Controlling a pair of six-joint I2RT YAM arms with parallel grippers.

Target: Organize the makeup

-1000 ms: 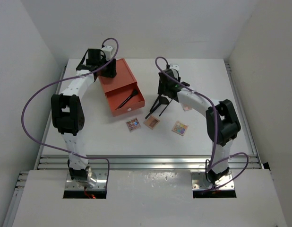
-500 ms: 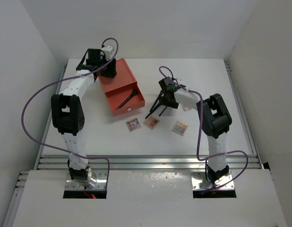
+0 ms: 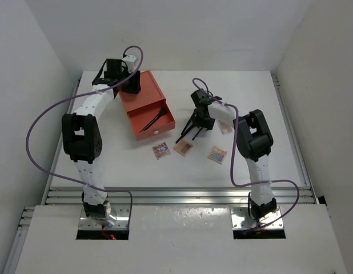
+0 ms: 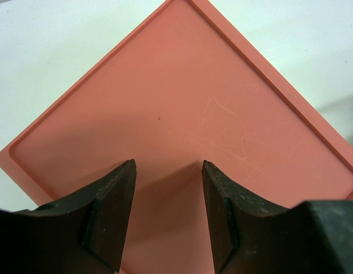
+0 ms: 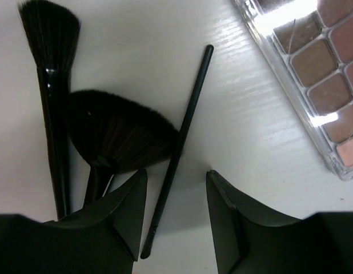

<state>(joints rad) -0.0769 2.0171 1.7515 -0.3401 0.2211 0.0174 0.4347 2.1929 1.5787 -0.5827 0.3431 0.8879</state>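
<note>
Right gripper [image 5: 176,177]: jaws spread, straddling a thin black brush [image 5: 182,134] lying flat on the table [image 5: 245,142], beside a fan brush [image 5: 116,134] and an eyeshadow palette [image 5: 313,63]. Likely light, stiff, prone to roll; pinch mid-handle. Left gripper [image 4: 168,165]: spread, empty, above the orange box [image 4: 182,108].

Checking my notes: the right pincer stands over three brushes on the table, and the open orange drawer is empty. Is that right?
The open orange drawer is not empty: one black brush lies in it, as the top external view shows. The rest holds.
</note>
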